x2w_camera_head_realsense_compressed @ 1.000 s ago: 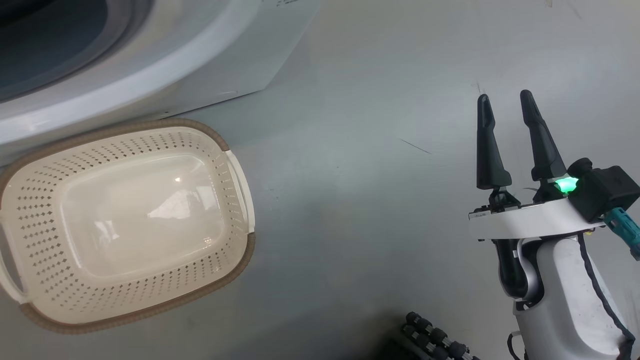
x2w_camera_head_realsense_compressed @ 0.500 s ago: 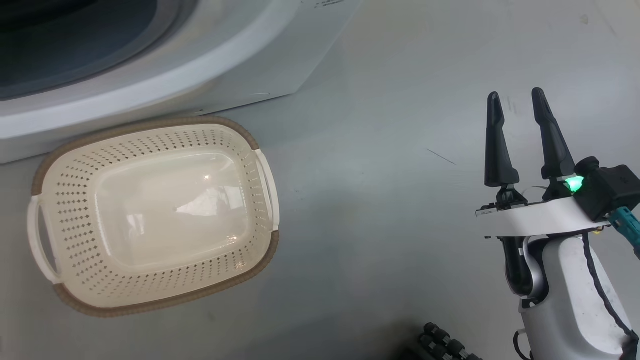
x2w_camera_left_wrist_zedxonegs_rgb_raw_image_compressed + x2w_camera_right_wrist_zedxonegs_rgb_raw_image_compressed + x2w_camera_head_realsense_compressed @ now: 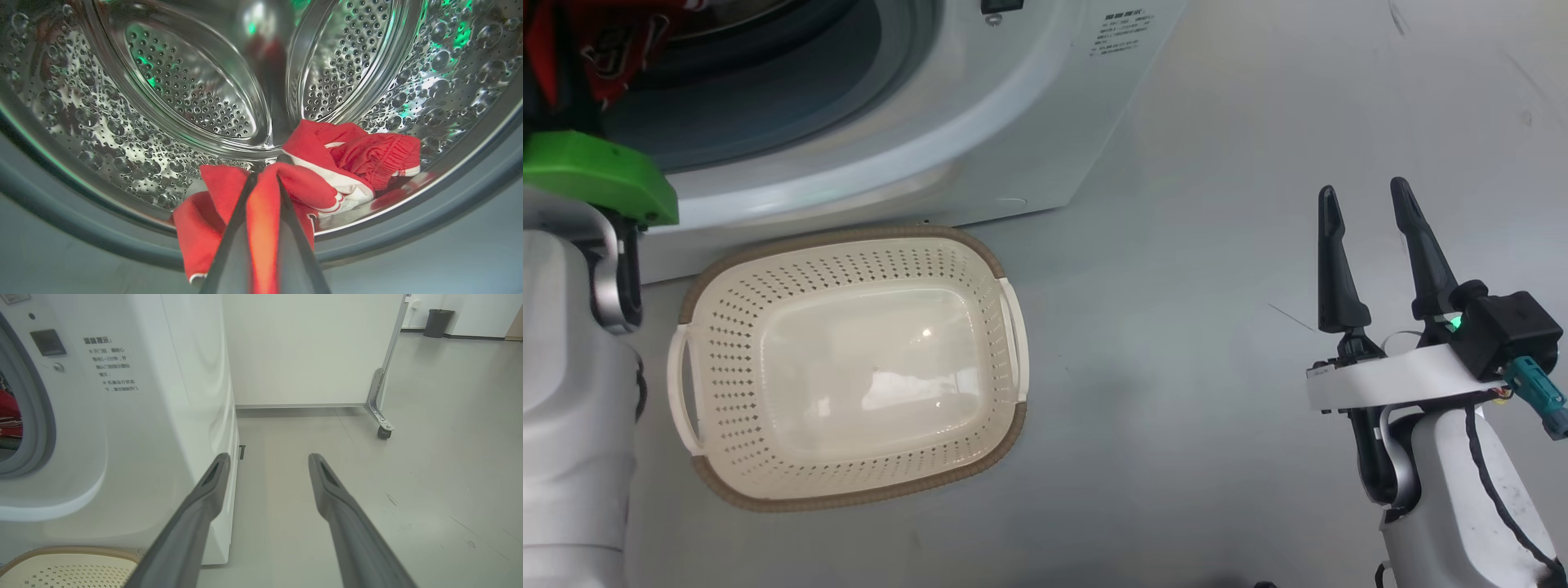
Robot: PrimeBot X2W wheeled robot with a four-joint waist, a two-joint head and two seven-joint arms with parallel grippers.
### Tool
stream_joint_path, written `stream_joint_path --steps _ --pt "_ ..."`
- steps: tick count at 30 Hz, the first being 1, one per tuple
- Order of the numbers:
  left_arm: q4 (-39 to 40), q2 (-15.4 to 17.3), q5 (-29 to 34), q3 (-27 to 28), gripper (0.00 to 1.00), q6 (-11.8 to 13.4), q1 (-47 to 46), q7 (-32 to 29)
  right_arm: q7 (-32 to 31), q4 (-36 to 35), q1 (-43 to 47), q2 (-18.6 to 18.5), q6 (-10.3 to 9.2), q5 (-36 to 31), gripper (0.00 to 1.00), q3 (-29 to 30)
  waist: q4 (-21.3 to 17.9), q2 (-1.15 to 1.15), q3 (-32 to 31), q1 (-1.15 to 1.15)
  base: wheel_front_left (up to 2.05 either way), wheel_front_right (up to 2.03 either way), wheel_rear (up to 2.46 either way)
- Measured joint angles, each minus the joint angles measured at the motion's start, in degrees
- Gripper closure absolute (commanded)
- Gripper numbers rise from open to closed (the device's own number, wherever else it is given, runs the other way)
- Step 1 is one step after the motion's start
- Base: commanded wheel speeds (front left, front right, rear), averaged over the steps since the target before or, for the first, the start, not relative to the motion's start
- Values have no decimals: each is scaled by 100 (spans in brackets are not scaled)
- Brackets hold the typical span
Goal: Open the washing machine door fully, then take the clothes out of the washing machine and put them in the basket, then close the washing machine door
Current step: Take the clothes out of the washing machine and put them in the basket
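The left hand [image 3: 264, 179] was clamped on a fold of the red, white-trimmed jersey clothes [image 3: 355, 157] at the white washing machine [image 3: 1013, 122] mouth. The thin pinch could slip or snag the grey seal [image 3: 449, 196], missing the cream perforated basket [image 3: 849, 237] below. The right hand [image 3: 1368, 204] hung open.

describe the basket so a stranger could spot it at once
Find the big white front-loading washing machine on the grey floor. On the floor just before its base sits a cream, rounded-rectangle plastic basket. Its perforated walls, brown woven-look rim and two side handles set it apart; nothing lies in it.
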State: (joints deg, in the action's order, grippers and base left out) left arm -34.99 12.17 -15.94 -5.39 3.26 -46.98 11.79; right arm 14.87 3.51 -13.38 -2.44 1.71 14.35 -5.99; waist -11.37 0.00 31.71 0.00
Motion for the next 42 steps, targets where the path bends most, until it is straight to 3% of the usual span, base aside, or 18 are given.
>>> stream_joint_path --steps 17,32,42 --pt "1144 -568 -52 -137 100 32 1070 258 0 70 427 -105 73 -141 0 158 552 0 -796 0 0 0 0" --pt "2841 -721 185 -213 100 76 1752 267 0 90 705 -121 112 -246 0 205 886 0 -1335 0 0 0 0" --pt "3069 -775 198 -436 100 105 2578 292 0 57 725 -115 126 -248 0 148 959 0 -1399 0 0 0 0"
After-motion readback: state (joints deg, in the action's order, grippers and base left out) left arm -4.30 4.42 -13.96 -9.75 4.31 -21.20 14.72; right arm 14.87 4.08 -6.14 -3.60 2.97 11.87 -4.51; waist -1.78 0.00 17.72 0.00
